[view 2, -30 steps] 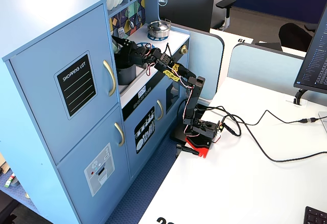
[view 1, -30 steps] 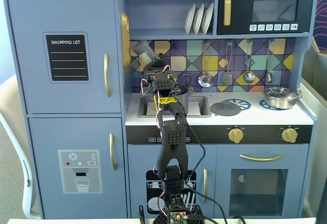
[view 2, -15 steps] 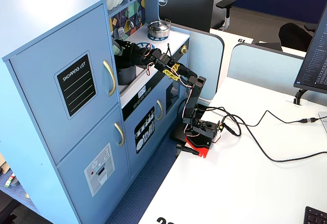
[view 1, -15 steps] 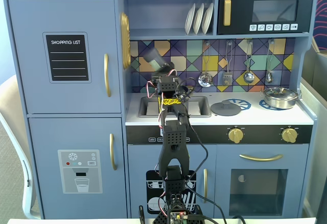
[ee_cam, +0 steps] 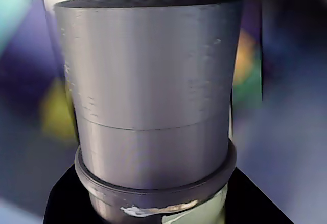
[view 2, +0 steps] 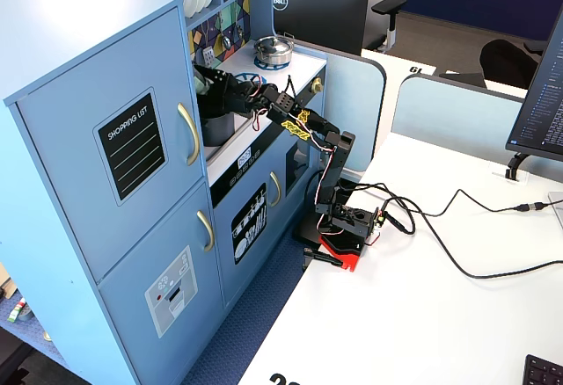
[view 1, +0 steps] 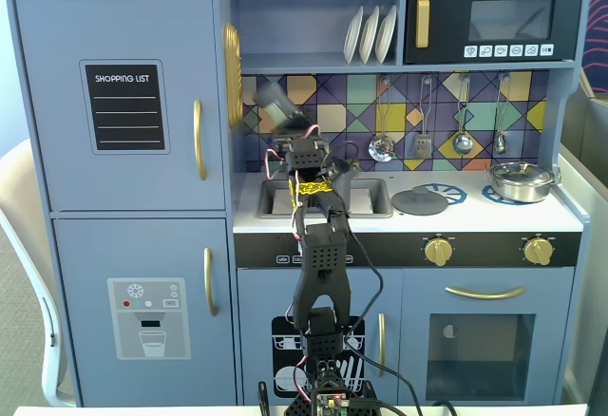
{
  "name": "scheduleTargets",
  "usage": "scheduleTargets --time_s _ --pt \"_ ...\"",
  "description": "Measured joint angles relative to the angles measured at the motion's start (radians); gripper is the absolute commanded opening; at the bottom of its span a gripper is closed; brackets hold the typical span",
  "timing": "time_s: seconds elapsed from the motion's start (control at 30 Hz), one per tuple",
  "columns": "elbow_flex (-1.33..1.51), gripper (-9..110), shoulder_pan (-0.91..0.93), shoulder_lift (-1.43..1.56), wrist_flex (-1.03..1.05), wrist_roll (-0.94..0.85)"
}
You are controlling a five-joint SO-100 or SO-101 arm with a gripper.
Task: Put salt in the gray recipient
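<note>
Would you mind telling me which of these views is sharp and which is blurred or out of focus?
Wrist view: the salt shaker fills the frame in fair focus, while the background is coloured blur. Both fixed views are sharp and evenly lit; the steel pan shows bright glints.

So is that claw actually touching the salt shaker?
Touching. The wrist view shows the salt shaker filling the frame, gripped at its base; in a fixed view the gripper holds it tilted.
</note>
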Motion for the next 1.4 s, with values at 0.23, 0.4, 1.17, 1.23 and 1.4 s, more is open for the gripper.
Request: scheduleTargets --time_s 0.23,0.4,1.17,1.23,1.4 --pt "-0.058 0 0.018 -0.015 0.005 -0.176" --pt "-0.058 0 0.078 -0.015 0.011 -0.437" --pt "0.040 0 0.657 0.049 -0.106 -1.832" --pt "0.072 0 0.709 0.049 -0.141 -1.922" --pt "0.167 0 0.815 0.049 -0.275 -2.146"
